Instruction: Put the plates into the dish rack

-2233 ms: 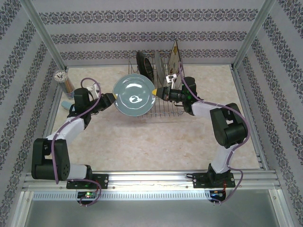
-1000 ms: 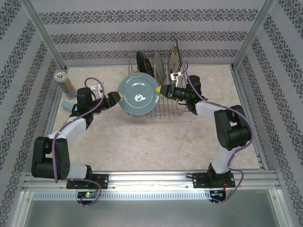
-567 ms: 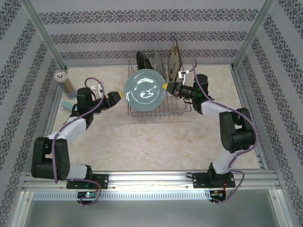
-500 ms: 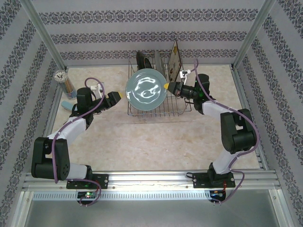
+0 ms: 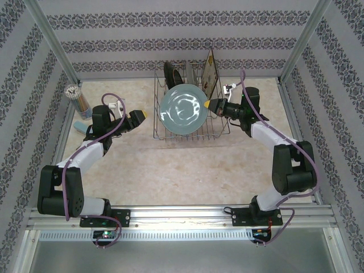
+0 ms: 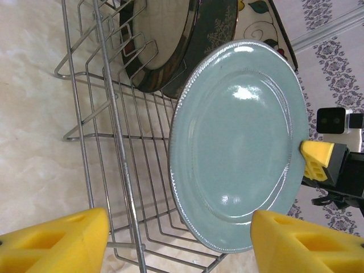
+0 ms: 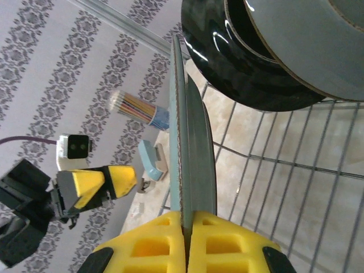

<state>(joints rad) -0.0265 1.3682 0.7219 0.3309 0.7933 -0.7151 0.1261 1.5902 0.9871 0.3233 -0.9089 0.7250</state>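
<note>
Right claw (image 5: 212, 105): you're clamped on the light-blue plate (image 5: 183, 110) at its rim, nearly flat over the dish rack (image 5: 170, 135).
Left claw (image 5: 139, 116): yours stands open, apart from the plate.

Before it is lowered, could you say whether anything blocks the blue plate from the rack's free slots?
Nothing visible does: the dish rack is bare beneath the light-blue plate; the other plates stand behind it.

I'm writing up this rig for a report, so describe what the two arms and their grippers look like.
Both arms match: the left arm and right arm have black joint housings, white link covers, and a purple cable looping along each. The left gripper and right gripper carry bright yellow fingers with rectangular cut-outs, on black bodies.
</note>
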